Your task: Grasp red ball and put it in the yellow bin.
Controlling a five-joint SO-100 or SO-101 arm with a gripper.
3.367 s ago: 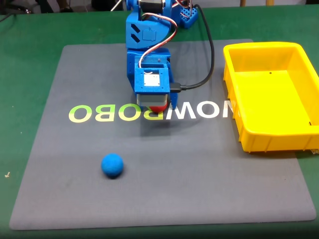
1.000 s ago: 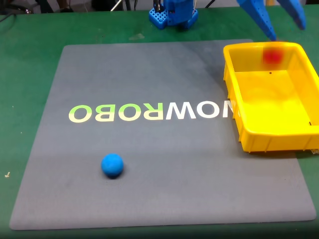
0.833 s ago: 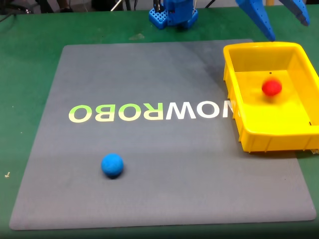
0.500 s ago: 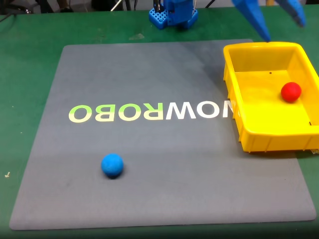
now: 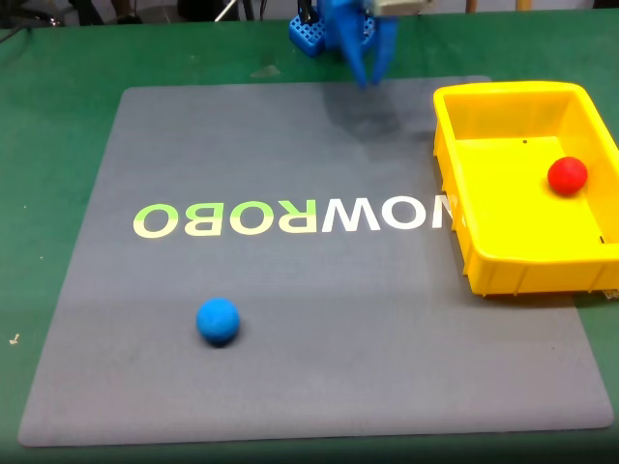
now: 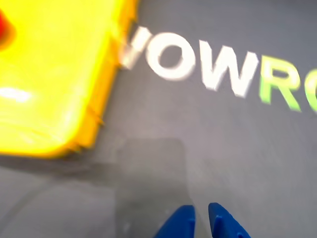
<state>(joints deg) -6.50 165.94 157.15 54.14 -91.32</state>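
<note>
In the fixed view a blue ball (image 5: 218, 320) lies near and left on the grey mat (image 5: 290, 290). Farther right, the red ball (image 5: 567, 175) rests inside the bin (image 5: 522, 271), by its right wall. At the far edge the end effector (image 5: 370, 60) hangs empty, its tips nearly together.

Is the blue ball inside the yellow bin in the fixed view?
No, the blue ball lies on the grey mat, far left of the yellow bin, which holds the red ball.
</note>
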